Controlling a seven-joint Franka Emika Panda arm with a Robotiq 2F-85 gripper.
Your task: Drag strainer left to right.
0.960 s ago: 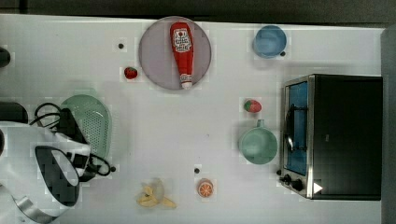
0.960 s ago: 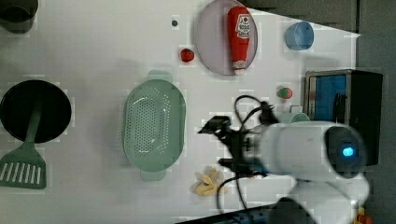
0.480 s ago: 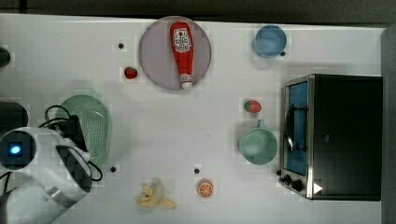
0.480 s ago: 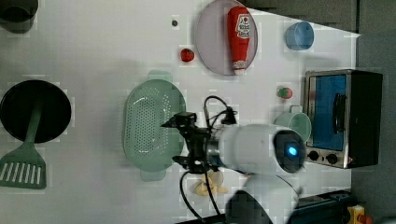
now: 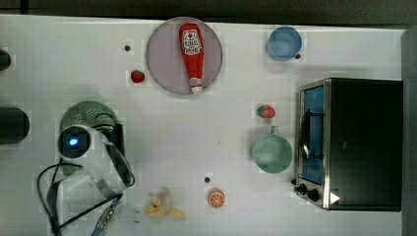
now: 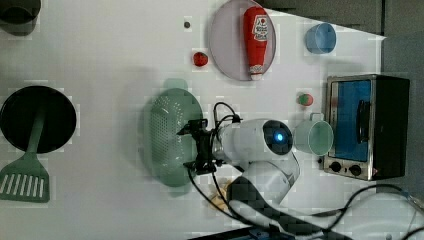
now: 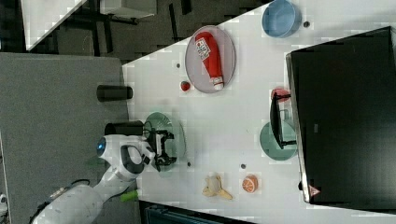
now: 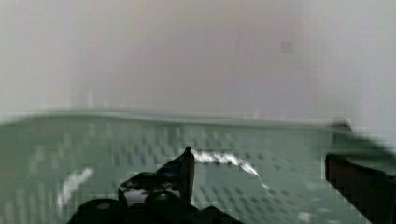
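The strainer [image 6: 165, 137], a pale mint-green oblong with many small holes, lies on the white table [image 6: 110, 60] left of centre in the left view. My gripper [image 6: 192, 147] hangs open over its right rim there, one finger toward each end of that rim. In the right view the gripper [image 7: 163, 148] stands over the strainer [image 7: 161, 123] too. The wrist view looks into the perforated strainer [image 8: 93, 158], with one fingertip [image 8: 187, 163] inside the basin and the other [image 8: 359, 179] by the rim. In the top view my white arm [image 5: 93, 157] covers much of the strainer [image 5: 83, 113].
A grey-lilac plate [image 5: 162, 64] bears a ketchup bottle [image 5: 191, 49]. A green mug [image 5: 271, 152] and a toaster oven [image 5: 354, 142] stand at the top view's right. A blue bowl [image 5: 284, 43], strawberries [image 5: 137, 76], a banana [image 5: 162, 206] and an orange half [image 5: 216, 198] lie around. A black pan [image 6: 37, 120] holds a spatula.
My arm has swung toward the strainer, leftward in the left view, bringing the open gripper from beside it to over its right rim. The strainer has shifted a little to the right in that view.
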